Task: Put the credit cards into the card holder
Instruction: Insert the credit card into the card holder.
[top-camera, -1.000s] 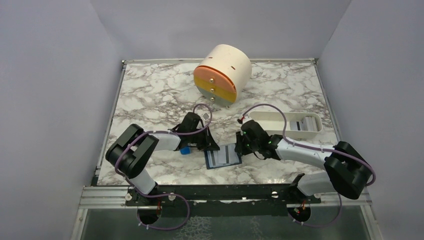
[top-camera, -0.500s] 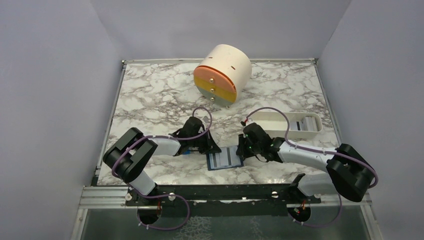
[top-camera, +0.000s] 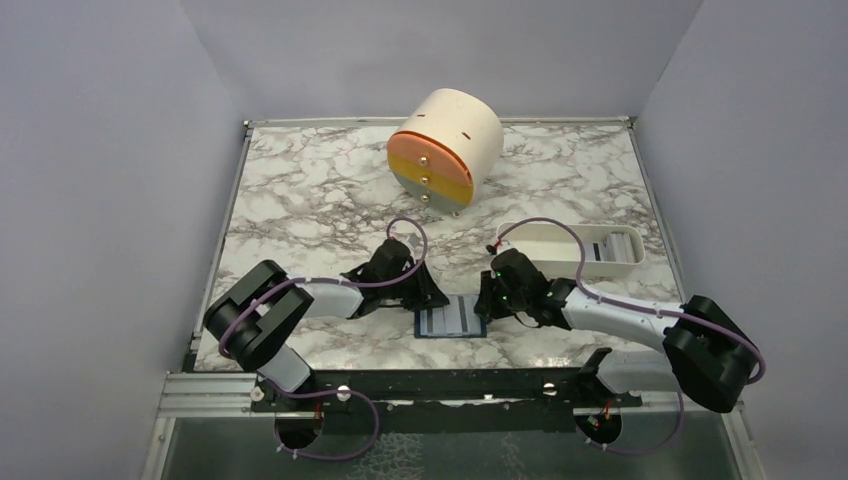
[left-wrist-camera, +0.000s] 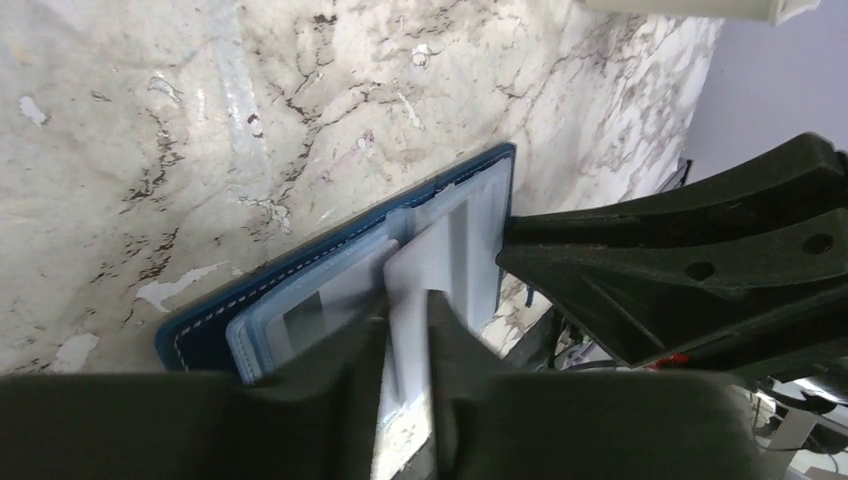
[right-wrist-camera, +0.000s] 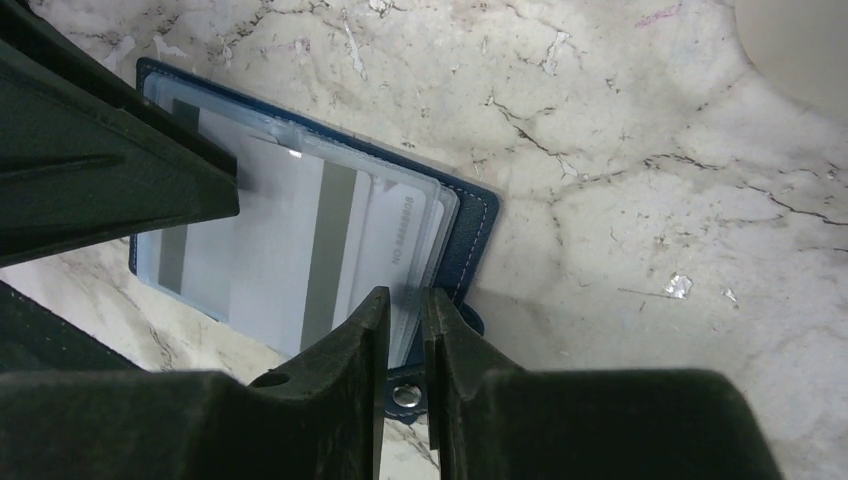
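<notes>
Now we see the left gripper (left-wrist-camera: 407, 300) pinched on a credit card (left-wrist-camera: 445, 245), its tip over the open card holder (top-camera: 450, 318). The holder lies flat at the near middle of the table (top-camera: 300, 190). Right of it, the right gripper (right-wrist-camera: 407, 295) clamps its edge.

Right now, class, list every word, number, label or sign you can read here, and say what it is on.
Nothing can be read with certainty.
One short line of grey print on a card in the open wallet: too blurred to read.
No lettering visible on the round drawer box or the white tray.
</notes>
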